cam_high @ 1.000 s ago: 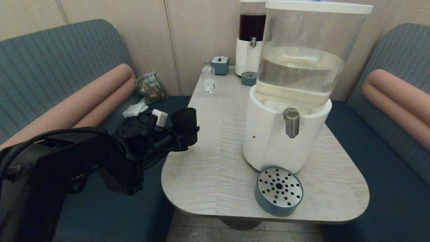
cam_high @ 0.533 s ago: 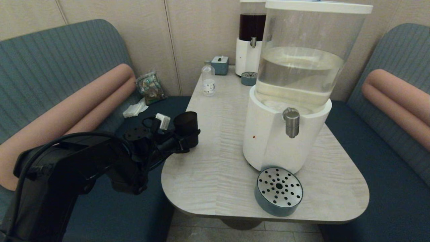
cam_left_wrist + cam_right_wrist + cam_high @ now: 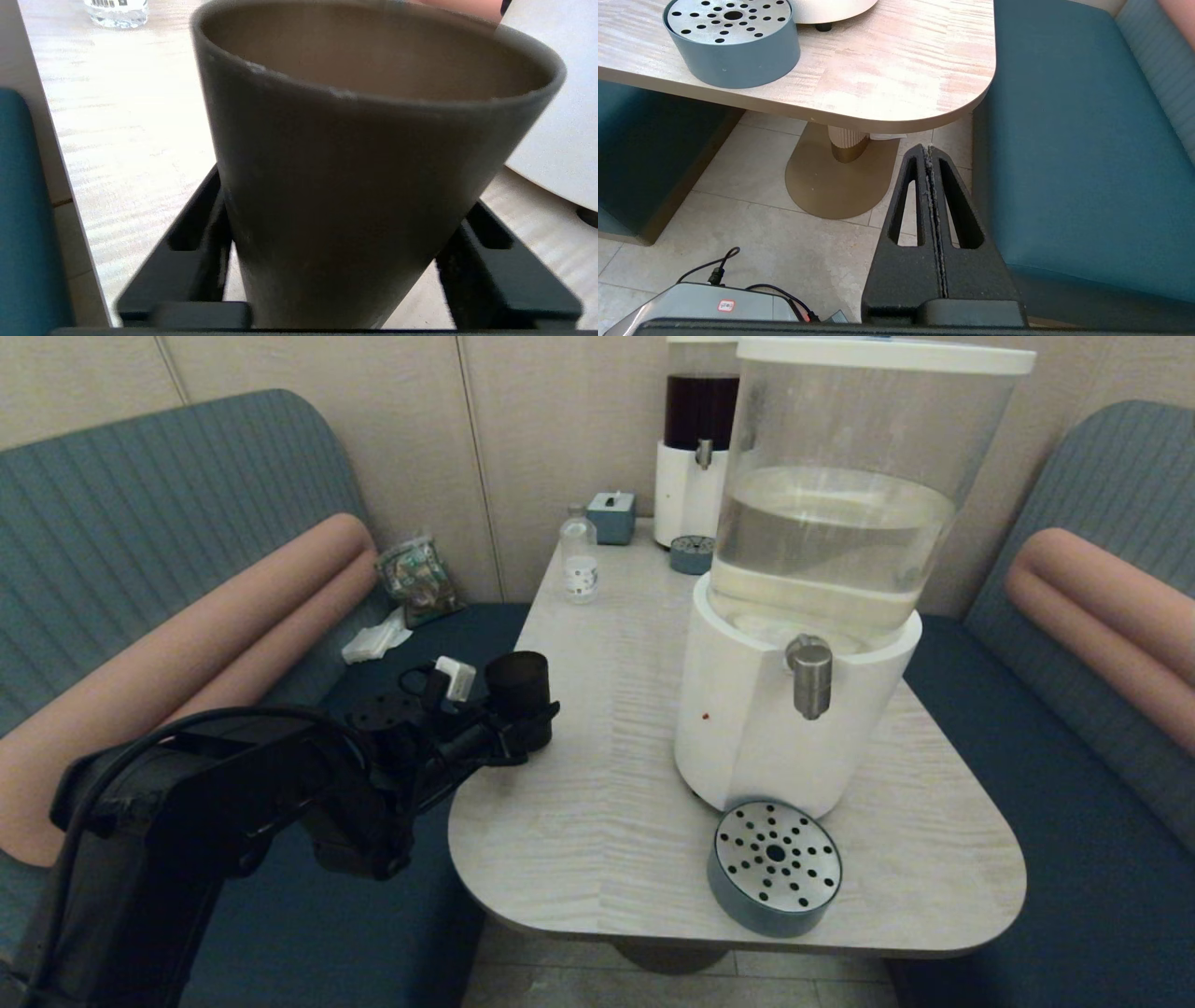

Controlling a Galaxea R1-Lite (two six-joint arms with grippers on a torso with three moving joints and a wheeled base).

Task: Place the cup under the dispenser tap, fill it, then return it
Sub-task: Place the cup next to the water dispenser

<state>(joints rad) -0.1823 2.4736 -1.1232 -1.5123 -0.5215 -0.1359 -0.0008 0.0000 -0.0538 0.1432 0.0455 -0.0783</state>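
Observation:
The matte black cup [image 3: 519, 691] stands upright over the table's left edge, gripped low on its body by my left gripper [image 3: 525, 733]. I cannot tell whether its base touches the tabletop. In the left wrist view the cup [image 3: 364, 154] fills the picture, and the black fingers [image 3: 198, 233] press on both sides of it. The brushed-steel dispenser tap [image 3: 810, 677] juts from the white base [image 3: 738, 747] of the big clear tank, well to the cup's right. The round perforated drip tray [image 3: 775, 866] lies below the tap. My right gripper [image 3: 929, 151] hangs shut and empty below the table's near right corner.
A small clear bottle [image 3: 579, 560], a blue-grey box [image 3: 611, 516] and a smaller dark-liquid dispenser [image 3: 695, 457] stand at the table's far end. Teal benches flank the table [image 3: 579, 840] on both sides. Crumpled paper and a packet lie on the left bench.
My left arm has lowered the cup a little and carried it slightly right, nearer the tabletop at the left edge. The right arm has not moved.

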